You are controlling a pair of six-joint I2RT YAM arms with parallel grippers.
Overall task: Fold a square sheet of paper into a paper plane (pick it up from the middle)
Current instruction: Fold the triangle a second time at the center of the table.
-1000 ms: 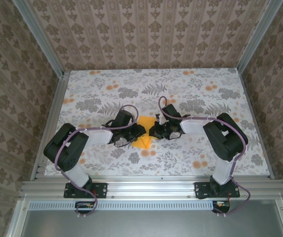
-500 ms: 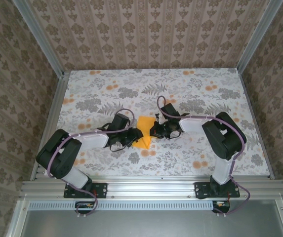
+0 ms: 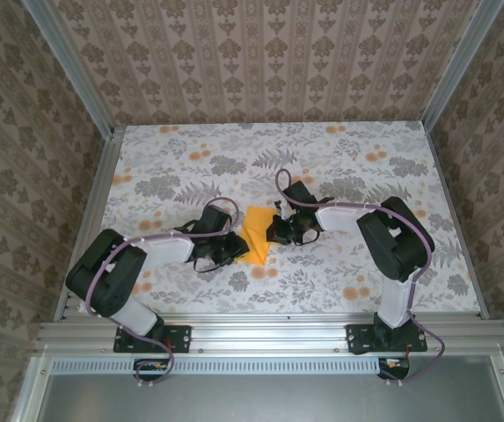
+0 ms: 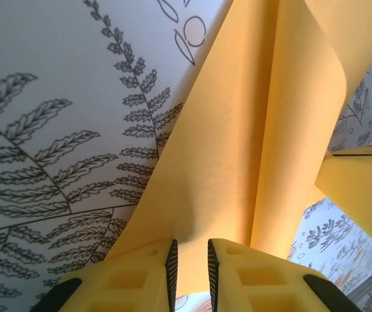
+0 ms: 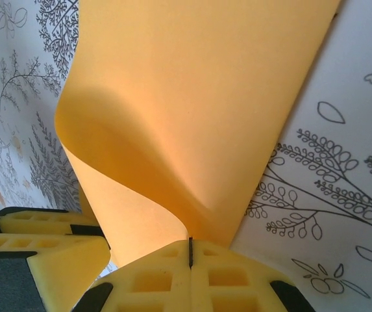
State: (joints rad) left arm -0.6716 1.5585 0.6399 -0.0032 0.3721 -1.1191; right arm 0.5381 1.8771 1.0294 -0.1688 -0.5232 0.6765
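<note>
Right gripper [image 5: 190,252] pinched shut on the square sheet of paper [image 5: 192,97], curled over mid-table [image 3: 339,149] | left gripper [image 4: 190,260] stood narrowly apart astride the opposite edge | step, likely: early fold; next move would need edges matched, then a pressed crease.

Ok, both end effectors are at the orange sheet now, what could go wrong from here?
The left end effector has its jaws slightly apart around the sheet, so that edge may slip out. The right end effector is shut on the opposite edge and the sheet bows between them; pressing inward could set a stray crease.
</note>
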